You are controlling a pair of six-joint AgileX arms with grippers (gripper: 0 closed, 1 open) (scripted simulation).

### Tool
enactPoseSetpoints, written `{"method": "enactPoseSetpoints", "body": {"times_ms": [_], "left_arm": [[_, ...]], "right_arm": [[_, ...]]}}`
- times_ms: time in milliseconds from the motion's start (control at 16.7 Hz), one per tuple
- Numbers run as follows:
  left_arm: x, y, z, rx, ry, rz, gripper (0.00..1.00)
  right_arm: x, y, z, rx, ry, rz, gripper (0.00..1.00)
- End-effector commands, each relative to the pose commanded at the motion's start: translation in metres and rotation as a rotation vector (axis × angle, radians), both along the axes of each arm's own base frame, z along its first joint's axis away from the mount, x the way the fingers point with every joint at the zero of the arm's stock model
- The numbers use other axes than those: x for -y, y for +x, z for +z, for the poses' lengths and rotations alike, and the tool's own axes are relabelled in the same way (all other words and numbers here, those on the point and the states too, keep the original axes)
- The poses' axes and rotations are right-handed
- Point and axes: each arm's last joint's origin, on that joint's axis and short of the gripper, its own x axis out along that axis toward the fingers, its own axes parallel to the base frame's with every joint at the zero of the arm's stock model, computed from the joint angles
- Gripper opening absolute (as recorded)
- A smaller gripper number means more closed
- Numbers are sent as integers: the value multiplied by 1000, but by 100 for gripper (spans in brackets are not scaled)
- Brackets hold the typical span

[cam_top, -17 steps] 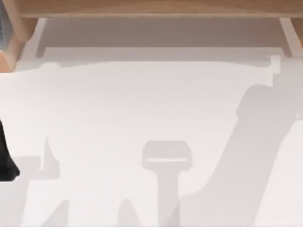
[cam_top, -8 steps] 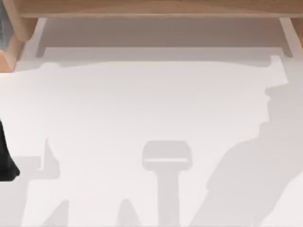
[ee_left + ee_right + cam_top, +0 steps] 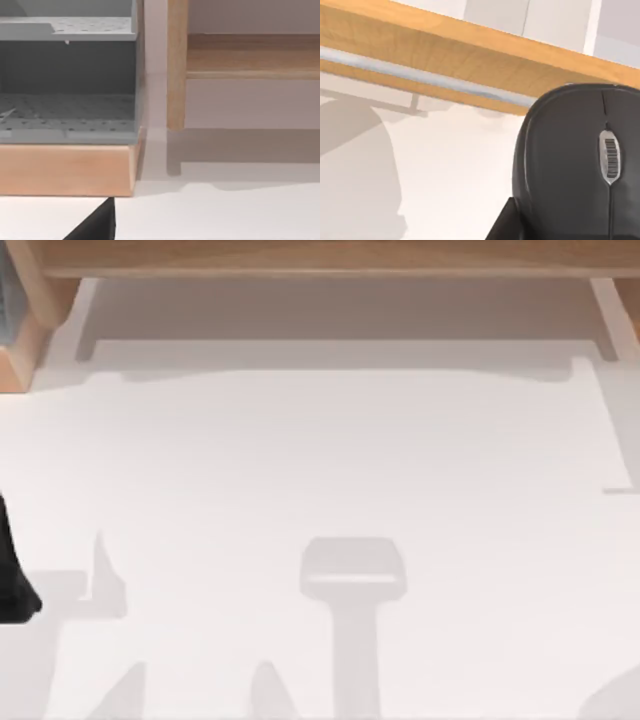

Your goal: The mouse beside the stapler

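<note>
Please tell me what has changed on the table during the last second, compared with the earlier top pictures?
The large arm shadow on the right side of the white table has withdrawn toward the lower right corner; now a small part remains there. The dark shape at the left edge and the shadows in the middle stayed the same. The right wrist view shows the mouse close up.

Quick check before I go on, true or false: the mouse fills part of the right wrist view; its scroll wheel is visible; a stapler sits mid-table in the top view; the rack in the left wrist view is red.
1. The mouse is close in the right wrist view. True.
2. Its scroll wheel shows. True.
3. A stapler sits mid-table in the top view. False: only shadows lie on the table there.
4. The rack is red. False: grey, on a wooden base.
</note>
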Motion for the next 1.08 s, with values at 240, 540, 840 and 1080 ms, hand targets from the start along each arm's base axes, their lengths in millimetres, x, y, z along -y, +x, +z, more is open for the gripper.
{"method": "enactPoseSetpoints", "body": {"times_ms": [240,540,840,1080], "left_arm": [[0,0,0,0,0,0,100],[0,0,0,0,0,0,100],[0,0,0,0,0,0,100],[0,0,0,0,0,0,100]], "right_arm": [[9,-49,-28,-92,8,-51,0],[12,-103,-67,-228,67,-132,0],[6,-139,-96,-354,160,-197,0],[5,-144,-101,-378,181,-208,0]]}}
